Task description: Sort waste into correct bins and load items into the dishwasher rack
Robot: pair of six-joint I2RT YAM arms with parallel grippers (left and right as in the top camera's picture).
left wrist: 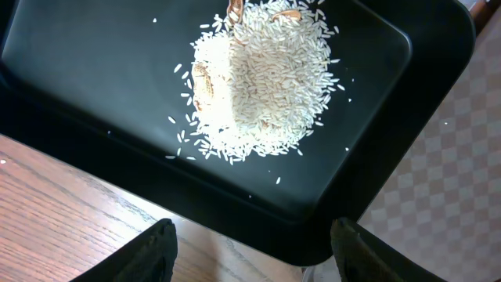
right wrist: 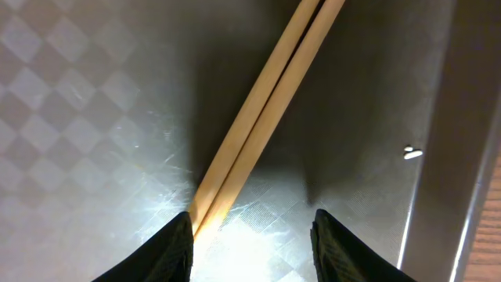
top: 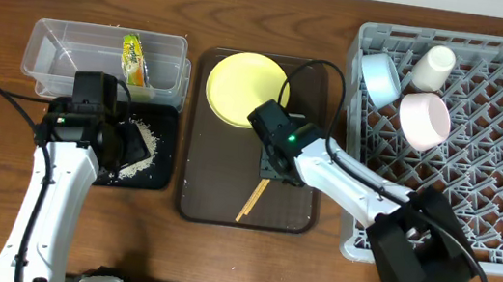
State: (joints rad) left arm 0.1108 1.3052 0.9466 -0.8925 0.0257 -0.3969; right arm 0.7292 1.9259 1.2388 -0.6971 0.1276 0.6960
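At the upper left corner of the grey rack point(top: 484, 152) we count one light blue bowl point(top: 381, 77), one whitish-pink bowl point(top: 425, 120) and one white cup point(top: 433, 68); open grid fills its right and lower parts. One yellow plate point(top: 244, 86) sits at the top of the brown tray point(top: 215, 195). Two chopsticks point(right wrist: 266, 117) lie side by side below it, slanting toward the bottom rim. Our right gripper point(right wrist: 252, 227) hangs open astride them. One wrapper point(top: 134, 59) lies in the clear tub point(top: 69, 49), one rice heap point(left wrist: 262, 78) in the black tray point(left wrist: 94, 70). Our left gripper point(left wrist: 254, 231) hangs open over that tray's rim.
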